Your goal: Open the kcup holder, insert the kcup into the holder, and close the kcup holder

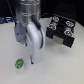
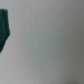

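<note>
In the exterior view the arm fills the upper middle of the frame and curves down to the gripper, which ends just above the white table in the lower centre. The kcup, a small pale pod with a green patterned lid, stands upright in the lower left of the frame, near the gripper and to its left in the picture, at about the same height in the frame. That sideways offset is what the coming move seems to turn on: the gripper would have to shift toward the lower left to come over the pod.

The kcup holder sits in the upper right, well apart from both, a black box with colourful-lidded pods on its top and a pale pull on its front (whether a drawer is out at all is hard to make out at this size).

How far the fingers stand apart I cannot tell; the arm's own body hides them. Nothing appears to be between them. The wrist view shows only pale table and a blurred dark green edge at the left border, not identifiable.
</note>
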